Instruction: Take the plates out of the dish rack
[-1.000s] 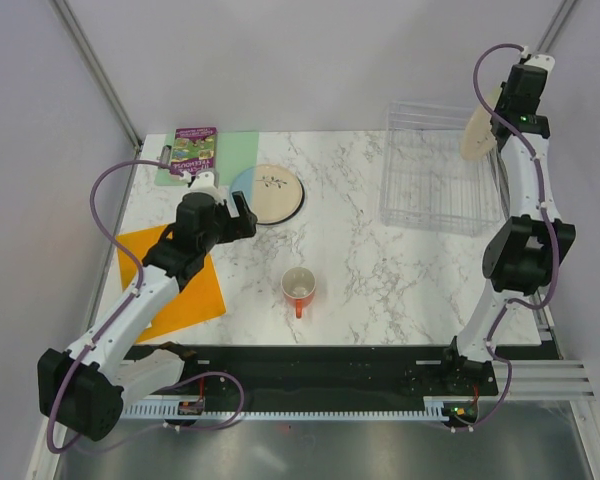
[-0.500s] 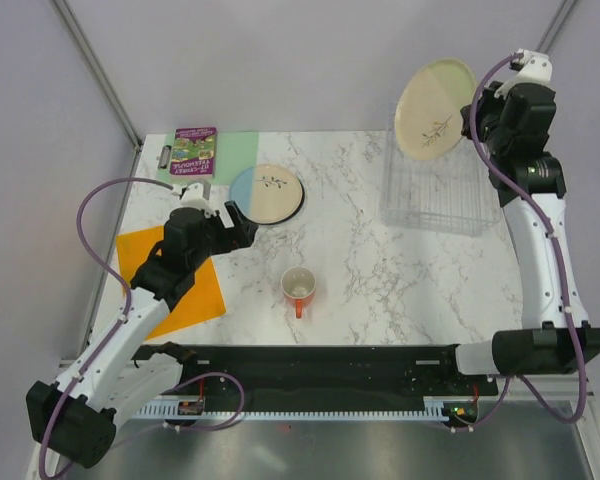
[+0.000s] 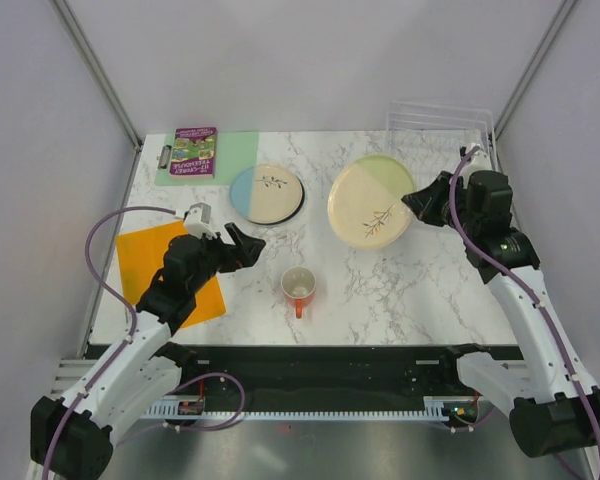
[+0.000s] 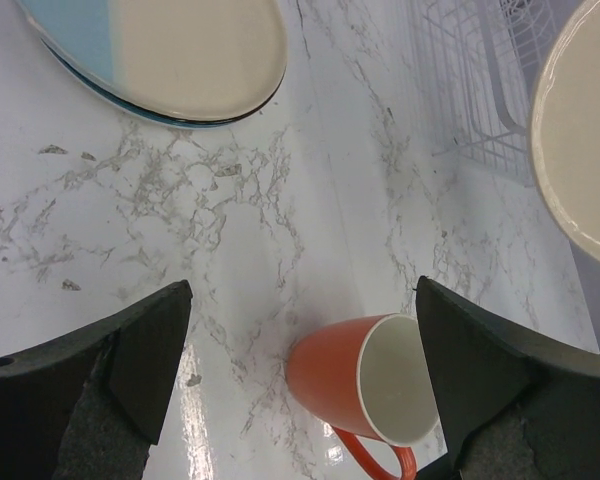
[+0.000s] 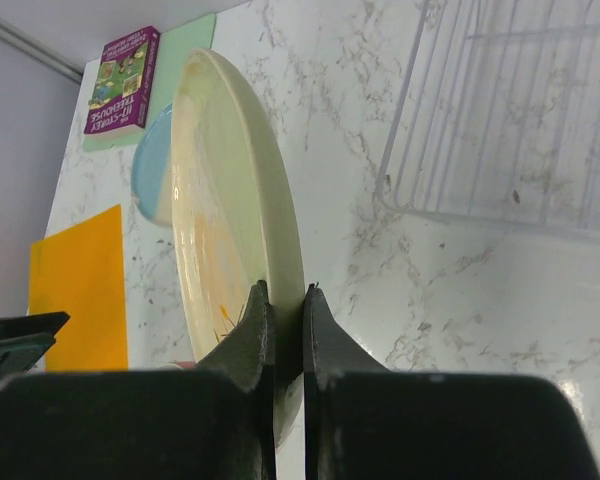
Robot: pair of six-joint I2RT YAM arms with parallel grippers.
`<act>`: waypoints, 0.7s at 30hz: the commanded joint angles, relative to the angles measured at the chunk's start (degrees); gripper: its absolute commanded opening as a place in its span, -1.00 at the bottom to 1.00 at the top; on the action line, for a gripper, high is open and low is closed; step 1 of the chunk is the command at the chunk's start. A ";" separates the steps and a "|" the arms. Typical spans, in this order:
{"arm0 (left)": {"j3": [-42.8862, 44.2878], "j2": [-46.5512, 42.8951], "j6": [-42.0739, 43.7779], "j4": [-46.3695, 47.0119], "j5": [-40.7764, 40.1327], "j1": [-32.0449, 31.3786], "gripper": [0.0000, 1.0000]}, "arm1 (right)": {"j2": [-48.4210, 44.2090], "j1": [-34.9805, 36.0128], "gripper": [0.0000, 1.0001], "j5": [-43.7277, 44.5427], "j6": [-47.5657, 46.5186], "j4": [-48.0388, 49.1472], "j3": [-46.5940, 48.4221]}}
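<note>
My right gripper (image 3: 418, 203) (image 5: 285, 292) is shut on the rim of a cream and pale green plate (image 3: 370, 202) (image 5: 230, 190) with a sprig on it. The plate hangs tilted over the marble table, left of the clear wire dish rack (image 3: 438, 112) (image 5: 525, 110). Nothing shows in the visible part of the rack. A blue and cream plate (image 3: 266, 192) (image 4: 170, 50) lies flat at the back left. My left gripper (image 3: 242, 246) (image 4: 300, 330) stands open above the table, just left of the orange-red mug (image 3: 298, 288) (image 4: 365, 375), and holds nothing.
An orange mat (image 3: 170, 272) lies under my left arm. A green mat (image 3: 238, 150) at the back left carries a purple book (image 3: 195, 150). The mug stands upright at the table's middle front. The held plate's edge shows at the right of the left wrist view (image 4: 580, 140).
My right arm has swung the plate from above the dish rack to the front and left over the table. My left arm has drawn nearer and shifted slightly right, toward the mug.
</note>
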 commanded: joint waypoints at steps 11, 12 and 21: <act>-2.34 5.60 -7.55 20.49 8.79 -0.06 0.96 | -3.27 10.59 -1.00 -2.91 13.36 23.23 -8.67; -2.25 5.78 -7.73 21.36 9.58 -0.15 0.96 | -2.66 11.56 -1.00 -2.38 13.36 23.76 -8.67; -0.58 8.32 -8.61 24.80 11.34 -0.06 0.96 | 4.46 24.39 -1.00 4.73 13.45 29.03 -6.47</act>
